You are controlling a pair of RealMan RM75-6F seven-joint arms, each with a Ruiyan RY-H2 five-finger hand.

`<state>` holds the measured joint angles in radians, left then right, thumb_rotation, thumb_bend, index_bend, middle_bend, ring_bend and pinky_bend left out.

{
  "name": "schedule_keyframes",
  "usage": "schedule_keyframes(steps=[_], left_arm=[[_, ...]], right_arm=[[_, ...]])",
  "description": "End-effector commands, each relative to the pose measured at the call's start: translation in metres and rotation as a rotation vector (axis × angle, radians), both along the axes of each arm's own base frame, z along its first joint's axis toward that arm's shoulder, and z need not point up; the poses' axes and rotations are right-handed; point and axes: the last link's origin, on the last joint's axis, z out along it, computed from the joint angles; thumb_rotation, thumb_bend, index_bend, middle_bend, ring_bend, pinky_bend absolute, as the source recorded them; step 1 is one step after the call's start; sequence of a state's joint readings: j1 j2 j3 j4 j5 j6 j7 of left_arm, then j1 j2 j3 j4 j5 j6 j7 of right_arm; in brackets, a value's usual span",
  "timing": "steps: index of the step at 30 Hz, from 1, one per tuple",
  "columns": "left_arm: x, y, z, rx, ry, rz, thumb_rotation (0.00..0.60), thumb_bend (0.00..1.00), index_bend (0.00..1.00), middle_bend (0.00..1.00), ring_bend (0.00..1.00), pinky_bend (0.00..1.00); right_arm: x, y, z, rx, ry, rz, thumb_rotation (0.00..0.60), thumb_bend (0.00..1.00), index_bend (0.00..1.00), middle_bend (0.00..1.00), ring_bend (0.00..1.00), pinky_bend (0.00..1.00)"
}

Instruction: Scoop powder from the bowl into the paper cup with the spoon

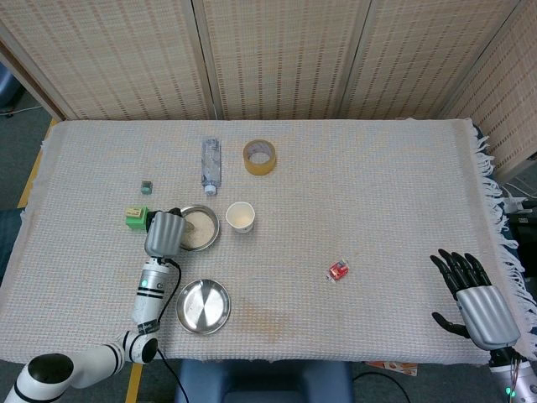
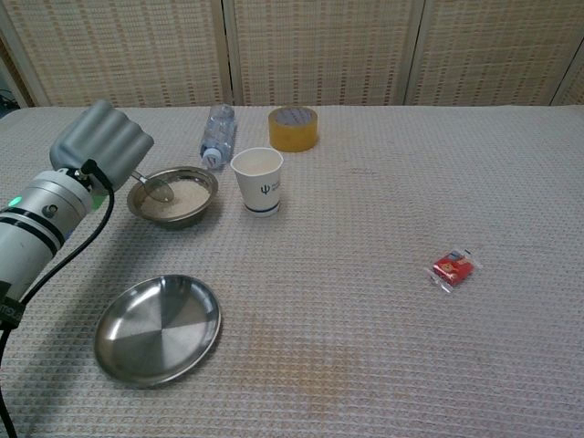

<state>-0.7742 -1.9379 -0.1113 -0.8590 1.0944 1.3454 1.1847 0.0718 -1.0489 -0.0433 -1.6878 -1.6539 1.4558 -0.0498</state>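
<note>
A metal bowl (image 1: 201, 227) (image 2: 176, 202) of pale powder stands left of centre. A white paper cup (image 1: 240, 217) (image 2: 256, 181) stands upright just to its right. My left hand (image 1: 164, 233) (image 2: 102, 144) grips the handle of a metal spoon (image 2: 154, 188), whose scoop hangs over the bowl's left side. In the head view the hand hides most of the spoon. My right hand (image 1: 476, 295) hovers open at the table's near right corner, fingers spread and holding nothing.
An empty steel plate (image 1: 203, 306) (image 2: 158, 328) lies near the front edge. A plastic bottle (image 1: 211, 165) and a tape roll (image 1: 259, 157) lie behind the bowl. A green block (image 1: 135, 217) sits left of the hand, a red packet (image 1: 338, 270) right of centre.
</note>
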Motion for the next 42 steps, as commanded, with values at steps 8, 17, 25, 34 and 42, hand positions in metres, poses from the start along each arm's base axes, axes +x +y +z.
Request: schedule_keyframes(steps=[8, 17, 25, 34, 42], left_arm=[[-0.001, -0.007, -0.012, -0.013, 0.023, -0.049, 0.600, 0.40, 0.53, 1.00, 1.00, 1.00], [0.000, -0.012, -0.013, -0.025, -0.009, -0.048, 0.600, 0.40, 0.53, 1.00, 1.00, 1.00], [0.007, -0.020, -0.014, -0.045, -0.037, -0.069, 0.600, 0.40, 0.53, 1.00, 1.00, 1.00], [0.007, -0.019, -0.009, -0.061, -0.080, -0.043, 0.600, 0.40, 0.53, 1.00, 1.00, 1.00], [0.005, -0.018, -0.009, -0.108, -0.114, -0.025, 0.600, 0.40, 0.53, 1.00, 1.00, 1.00]], right_arm=[[0.003, 0.005, -0.002, 0.051, -0.015, 0.013, 0.600, 0.09, 0.00, 0.00, 0.00, 0.00], [0.002, 0.004, -0.001, 0.049, -0.016, 0.009, 0.600, 0.09, 0.00, 0.00, 0.00, 0.00], [0.003, 0.005, 0.000, 0.046, -0.019, 0.014, 0.600, 0.09, 0.00, 0.00, 0.00, 0.00], [0.002, 0.005, 0.001, 0.044, -0.023, 0.013, 0.600, 0.09, 0.00, 0.00, 0.00, 0.00], [0.002, 0.005, -0.001, 0.051, -0.020, 0.013, 0.600, 0.09, 0.00, 0.00, 0.00, 0.00]])
